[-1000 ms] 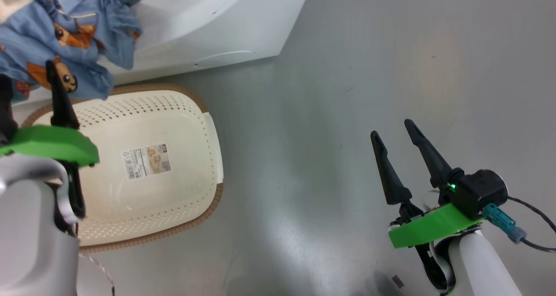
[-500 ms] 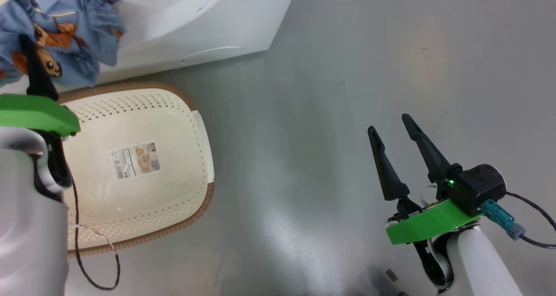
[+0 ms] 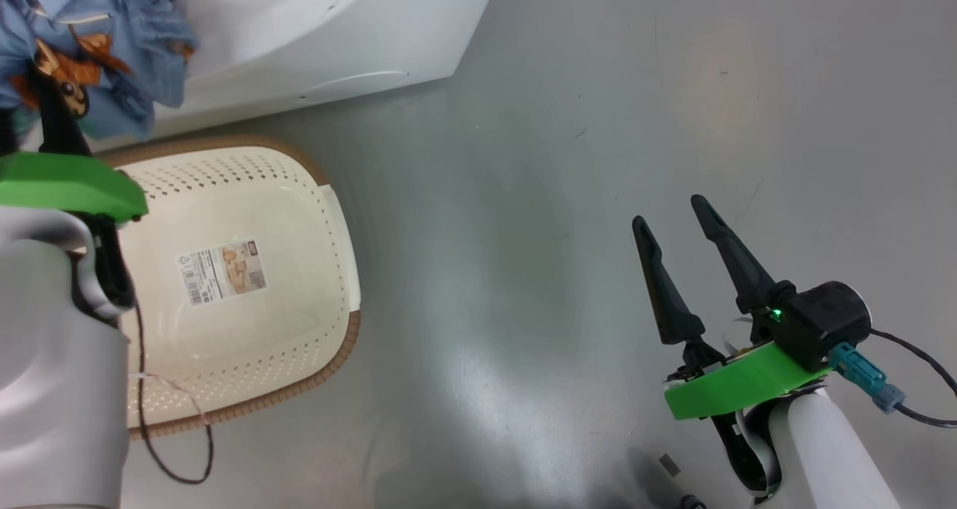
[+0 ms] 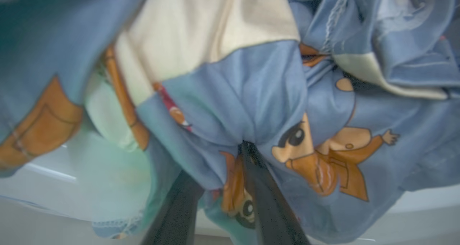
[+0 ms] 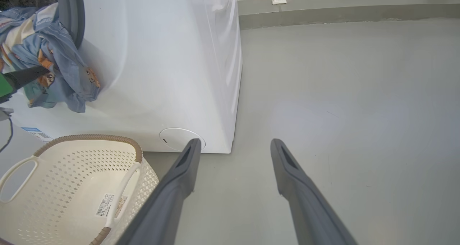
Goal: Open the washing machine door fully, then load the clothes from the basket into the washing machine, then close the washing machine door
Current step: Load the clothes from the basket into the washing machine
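l gripper (image 4: 221,166) in soft blue bear-print clothes (image 4: 251,94) at white boxy washing machine (image 5: 161,76) mouth, loading — grip can't tell; r gripper (image 3: 669,211) spread, idle.

Bright, diffuse light from above in all three views, no hard shadows. Head view: broad soft glare patch on the grey floor (image 3: 486,389), faint shadow beside the basket (image 3: 247,173). Right wrist view: sharp, but the white washing machine (image 5: 161,58) side is close to blown out, and there's wide-angle bend along the far floor edge. Left wrist view is the weak one: clothes (image 4: 248,94) too close, soft focus, left third smeared, probably motion blur. The fingers (image 4: 267,209) are blurred dark shapes, greenish cast lower left.
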Robot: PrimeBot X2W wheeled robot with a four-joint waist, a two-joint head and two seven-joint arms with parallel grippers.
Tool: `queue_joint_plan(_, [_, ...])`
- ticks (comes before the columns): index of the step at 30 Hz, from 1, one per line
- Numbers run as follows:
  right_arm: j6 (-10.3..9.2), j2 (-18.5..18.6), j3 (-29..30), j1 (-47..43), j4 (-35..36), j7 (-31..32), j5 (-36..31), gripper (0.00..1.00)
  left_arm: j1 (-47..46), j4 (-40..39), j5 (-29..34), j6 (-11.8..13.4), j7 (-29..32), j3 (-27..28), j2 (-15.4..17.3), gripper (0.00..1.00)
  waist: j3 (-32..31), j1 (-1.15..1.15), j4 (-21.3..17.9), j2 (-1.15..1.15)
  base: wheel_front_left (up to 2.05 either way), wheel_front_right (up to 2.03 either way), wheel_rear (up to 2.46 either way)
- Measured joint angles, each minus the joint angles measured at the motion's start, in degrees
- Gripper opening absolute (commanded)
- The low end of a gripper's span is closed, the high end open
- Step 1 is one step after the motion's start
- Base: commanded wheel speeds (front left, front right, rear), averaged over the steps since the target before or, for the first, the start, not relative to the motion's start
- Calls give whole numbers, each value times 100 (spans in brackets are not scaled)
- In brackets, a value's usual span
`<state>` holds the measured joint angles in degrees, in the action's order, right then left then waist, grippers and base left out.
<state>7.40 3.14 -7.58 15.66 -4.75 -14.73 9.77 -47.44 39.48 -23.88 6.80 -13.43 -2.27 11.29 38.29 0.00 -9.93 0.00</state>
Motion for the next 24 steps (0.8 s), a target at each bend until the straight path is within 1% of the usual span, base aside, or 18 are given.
queue_joint_plan(1, [0, 0, 8, 0, 2, 0, 0, 100, -18, 14, 2, -3, -33, -14, -32, 0, 4, 0, 6, 0, 0, 0, 0])
queue_joint_plan(10, [0, -1, 73, -1, 2, 0, -1, 100, -82, 60, -3, -48, -19, -24, -109, 0, -29, 0, 131, 0, 0, 0, 0])
queue_joint_plan(13, [0, 0, 74, -1, 1, -1, -1, 100, -1, -78, -10, -47, 34, -37, -146, 0, -55, 0, 180, 0, 0, 0, 0])
queue_joint_plan(16, [0, -1, 73, -1, 1, 0, -1, 100, 160, -424, -63, -29, 79, -33, -147, 0, -78, 0, 226, 0, 0, 0, 0])
queue_joint_plan(19, [0, 0, 75, -1, 7, 0, 0, 100, 315, -936, -103, 99, 116, 13, -142, 0, -90, 0, 245, 0, 0, 0, 0])
queue_joint_plan(23, [0, 0, 86, -1, 10, 0, 1, 100, 380, -1719, -111, 222, 245, 36, -47, 0, -97, 0, 252, 0, 0, 0, 0])
queue_joint_plan(24, [0, 0, 82, -1, 10, 0, 4, 100, 392, -1987, -102, 282, 354, 40, -18, 0, -98, 0, 247, 0, 0, 0, 0])
